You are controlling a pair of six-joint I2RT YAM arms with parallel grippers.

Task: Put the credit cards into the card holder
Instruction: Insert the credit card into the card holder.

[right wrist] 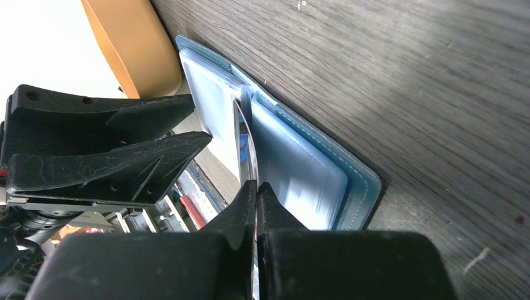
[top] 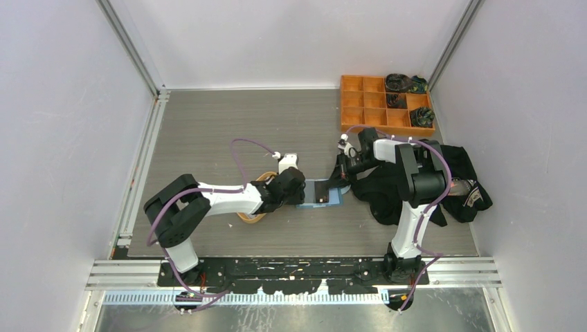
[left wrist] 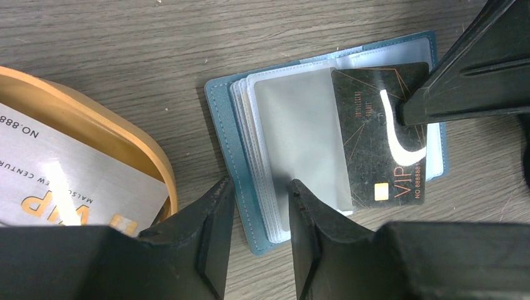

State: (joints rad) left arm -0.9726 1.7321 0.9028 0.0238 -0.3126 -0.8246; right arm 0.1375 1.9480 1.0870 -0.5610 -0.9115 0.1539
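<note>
The blue card holder (top: 332,198) lies open on the table, clear pockets up (left wrist: 222,125) (right wrist: 359,181). A black credit card (left wrist: 369,137) with gold lettering sits partly in a clear pocket. My right gripper (right wrist: 257,185) is shut on that card's outer end, and the card shows edge-on (right wrist: 245,144) in the right wrist view. My left gripper (left wrist: 257,187) stands open over the holder's left edge, one finger outside the blue cover and the other on the pocket stack. A grey credit card (left wrist: 56,181) lies in the orange oval tray (left wrist: 134,156).
The orange oval tray (top: 248,218) sits under the left arm, just left of the holder. An orange compartment box (top: 360,104) with dark items stands at the back right. A black cloth bundle (top: 464,183) lies by the right arm.
</note>
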